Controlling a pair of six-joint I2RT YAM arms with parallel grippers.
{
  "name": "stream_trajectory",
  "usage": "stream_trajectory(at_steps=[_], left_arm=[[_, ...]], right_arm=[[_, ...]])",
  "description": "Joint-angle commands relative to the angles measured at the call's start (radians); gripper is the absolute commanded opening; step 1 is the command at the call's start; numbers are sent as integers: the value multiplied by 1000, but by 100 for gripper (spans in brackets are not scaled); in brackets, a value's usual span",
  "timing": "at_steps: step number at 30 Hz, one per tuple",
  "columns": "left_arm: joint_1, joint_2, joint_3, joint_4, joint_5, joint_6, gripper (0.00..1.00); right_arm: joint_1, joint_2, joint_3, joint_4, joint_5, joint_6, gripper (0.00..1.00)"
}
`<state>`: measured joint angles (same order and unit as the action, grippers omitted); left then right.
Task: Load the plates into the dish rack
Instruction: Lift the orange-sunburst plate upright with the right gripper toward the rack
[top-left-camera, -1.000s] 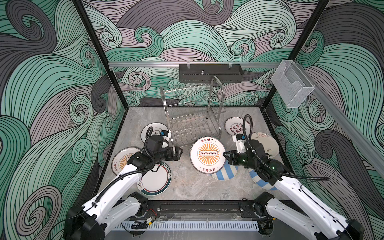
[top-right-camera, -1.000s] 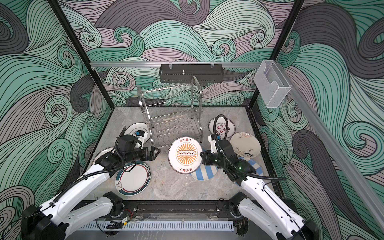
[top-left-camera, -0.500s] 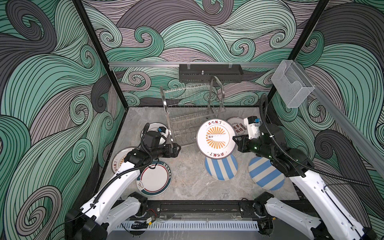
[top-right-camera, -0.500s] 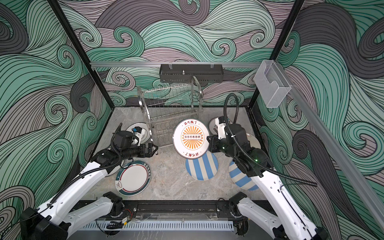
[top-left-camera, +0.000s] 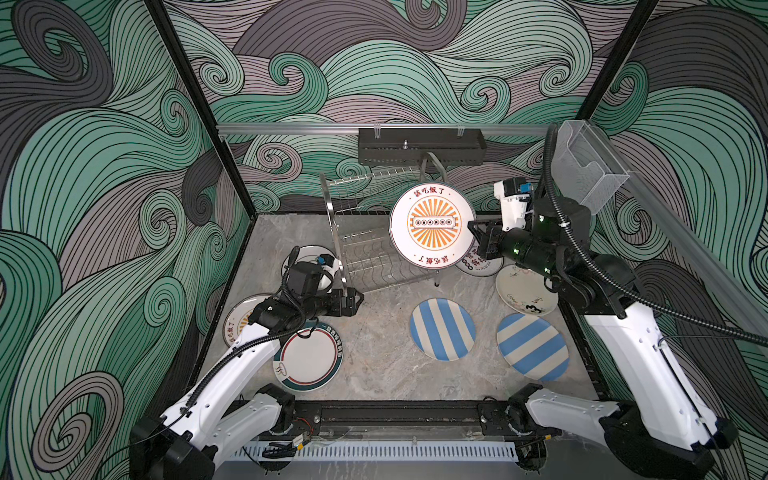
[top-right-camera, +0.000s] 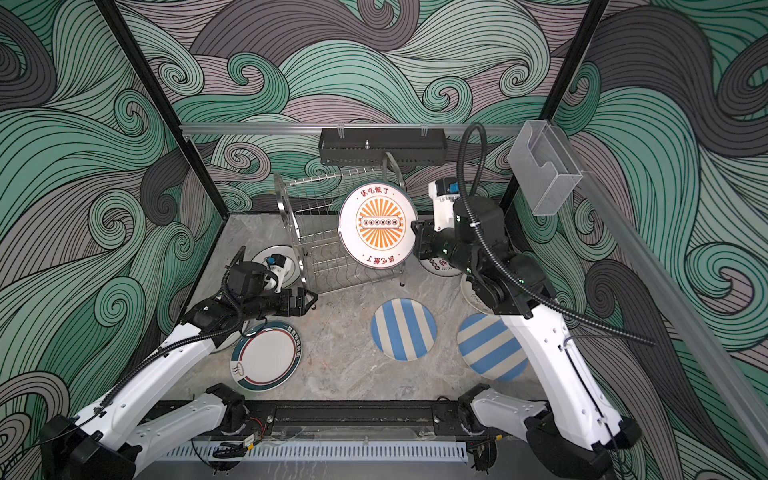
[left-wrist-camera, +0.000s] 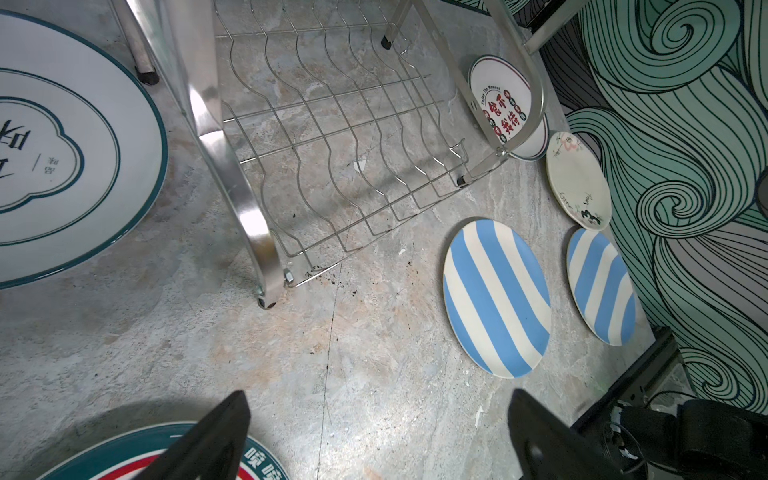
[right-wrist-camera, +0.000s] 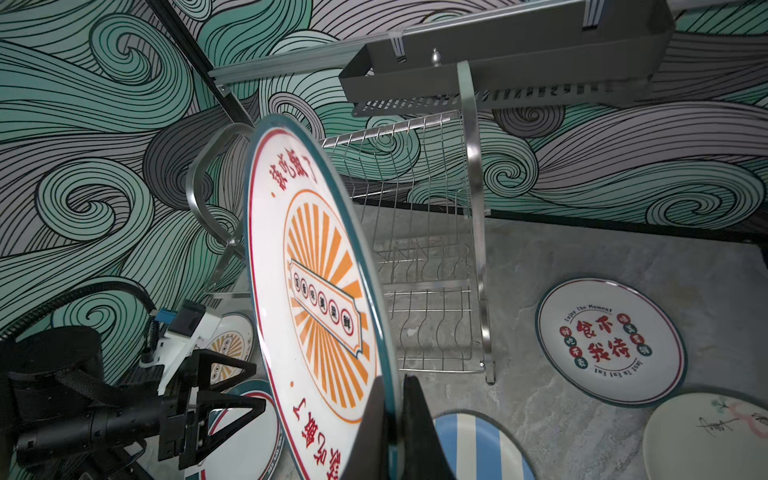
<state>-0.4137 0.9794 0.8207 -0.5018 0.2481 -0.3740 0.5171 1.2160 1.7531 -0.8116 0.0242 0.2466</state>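
Note:
My right gripper is shut on the rim of a white plate with an orange sunburst. It holds the plate upright in the air in front of the steel dish rack, whose tiers are empty. My left gripper is open and empty, low by the rack's front left leg. Two blue-striped plates, a teal-rimmed plate, a cream plate and a red-character plate lie flat on the table.
A black perforated tray hangs on the back rail above the rack. A clear box is fixed at the right wall. Two more plates lie partly under my left arm.
My right gripper has lifted the sunburst plate off the table, up and back toward the rack, uncovering a blue-striped plate. The left gripper has hardly moved.

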Motion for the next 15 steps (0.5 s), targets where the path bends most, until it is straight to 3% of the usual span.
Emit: stream_trajectory(at_steps=[1,9,15], left_arm=[[8,2,18,-15,19,15,99],[8,-22,0,-24,23,7,99],[7,-39,-19,-35,-9,16,98]], right_arm=[[4,60,134,56,122,-56,0],[28,278,427,19,367,-166,0],[82,402,528,82,598,-238,0]])
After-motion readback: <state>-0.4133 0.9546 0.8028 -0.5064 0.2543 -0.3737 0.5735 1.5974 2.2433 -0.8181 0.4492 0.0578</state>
